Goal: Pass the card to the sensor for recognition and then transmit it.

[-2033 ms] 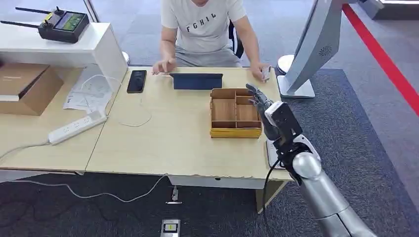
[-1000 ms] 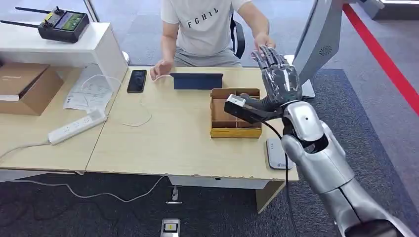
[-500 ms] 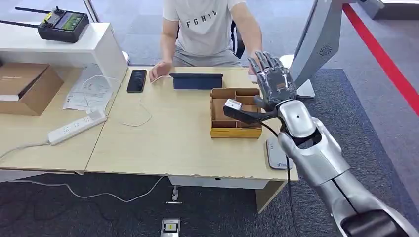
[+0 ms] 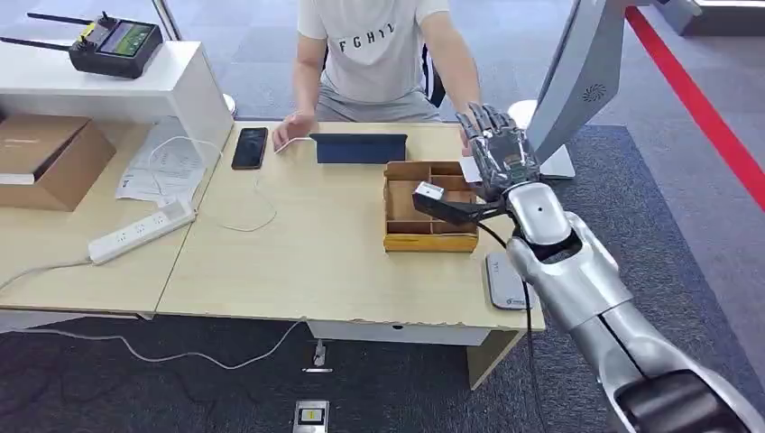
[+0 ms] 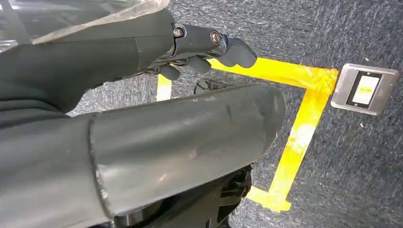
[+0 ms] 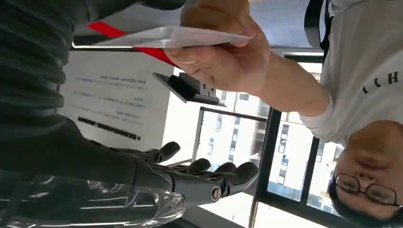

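**Card at the raised right hand, a person's hand on it**

The card (image 6: 171, 37), white, lies edge-on in the right wrist view, pinched in a person's hand (image 6: 223, 57) just beside the robot's thumb; whether the thumb touches it I cannot tell. In the head view a white corner of the card (image 4: 470, 170) shows at the thumb side of the right hand (image 4: 499, 155). The right hand's fingers (image 6: 228, 173) are stretched out and slightly apart, well clear of the card, closed on nothing that shows. The hand is lifted, fingers pointing toward the person (image 4: 379, 54) seated at the far side of the table (image 4: 298, 262).

Below the fingers sits a wooden compartment tray (image 4: 429, 206) with a yellow front edge. Beyond its far edge stands a dark blue tablet case (image 4: 359, 148), and a black phone (image 4: 249, 148) lies farther to that side. Near the wrist, at the table's near corner, lies a grey flat sensor pad (image 4: 505, 281). A white monitor stand (image 4: 577, 81) rises beside the hand.

The left hand (image 5: 204, 45) hangs over dark carpet with yellow tape (image 5: 304, 123), fingers stretched out, only slightly bent, and holding nothing.
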You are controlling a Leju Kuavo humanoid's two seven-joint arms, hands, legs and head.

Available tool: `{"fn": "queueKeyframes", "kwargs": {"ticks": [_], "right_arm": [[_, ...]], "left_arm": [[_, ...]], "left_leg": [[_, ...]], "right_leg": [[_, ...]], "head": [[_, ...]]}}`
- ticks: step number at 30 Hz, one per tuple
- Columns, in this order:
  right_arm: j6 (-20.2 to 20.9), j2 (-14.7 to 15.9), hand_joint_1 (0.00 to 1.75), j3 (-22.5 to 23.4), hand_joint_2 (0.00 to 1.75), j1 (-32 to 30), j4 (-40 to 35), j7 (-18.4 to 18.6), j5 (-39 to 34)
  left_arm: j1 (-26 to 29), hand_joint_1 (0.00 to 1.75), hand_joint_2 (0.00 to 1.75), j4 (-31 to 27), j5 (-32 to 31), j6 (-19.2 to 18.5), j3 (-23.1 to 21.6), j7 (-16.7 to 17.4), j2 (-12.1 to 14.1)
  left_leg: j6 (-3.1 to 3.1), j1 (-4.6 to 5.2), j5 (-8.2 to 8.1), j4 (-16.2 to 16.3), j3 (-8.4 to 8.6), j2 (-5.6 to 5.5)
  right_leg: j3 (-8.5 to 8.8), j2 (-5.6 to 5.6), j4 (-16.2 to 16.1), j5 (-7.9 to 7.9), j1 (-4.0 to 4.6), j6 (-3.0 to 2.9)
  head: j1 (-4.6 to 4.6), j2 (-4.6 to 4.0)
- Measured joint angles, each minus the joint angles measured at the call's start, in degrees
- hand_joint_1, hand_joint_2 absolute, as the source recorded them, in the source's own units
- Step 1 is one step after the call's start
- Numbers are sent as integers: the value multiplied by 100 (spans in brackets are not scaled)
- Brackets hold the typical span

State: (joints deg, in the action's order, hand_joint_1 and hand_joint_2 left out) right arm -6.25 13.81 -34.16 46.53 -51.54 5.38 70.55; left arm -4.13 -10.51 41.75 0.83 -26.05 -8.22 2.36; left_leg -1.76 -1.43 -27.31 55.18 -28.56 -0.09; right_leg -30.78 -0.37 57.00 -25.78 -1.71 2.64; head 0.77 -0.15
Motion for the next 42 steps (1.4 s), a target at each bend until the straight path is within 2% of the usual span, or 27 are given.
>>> {"fn": "queueKeyframes", "kwargs": {"ticks": [14,15,27,42], "right_arm": [[13,22,0,-42,175,55,153,59,133],[18,35,175,-42,175,56,153,83,149],[9,190,175,-28,175,37,140,127,94],[-50,199,175,24,175,-22,124,6,197]], "left_arm": [[-5,0,0,0,0,-22,-4,-15,11],[-6,0,0,0,-7,-22,-4,-15,13],[-19,0,0,0,0,-15,-7,-9,39],[-20,0,0,0,19,-74,-11,22,42]], "left_leg": [[0,0,0,2,3,0],[0,0,0,3,2,0],[0,0,0,5,2,2],[0,0,0,6,1,1]], "right_leg": [[0,0,0,0,0,0],[0,0,0,0,0,0],[0,0,0,2,0,2],[0,0,0,3,0,3]], "head": [[0,0],[0,0],[0,0],[0,0]]}}
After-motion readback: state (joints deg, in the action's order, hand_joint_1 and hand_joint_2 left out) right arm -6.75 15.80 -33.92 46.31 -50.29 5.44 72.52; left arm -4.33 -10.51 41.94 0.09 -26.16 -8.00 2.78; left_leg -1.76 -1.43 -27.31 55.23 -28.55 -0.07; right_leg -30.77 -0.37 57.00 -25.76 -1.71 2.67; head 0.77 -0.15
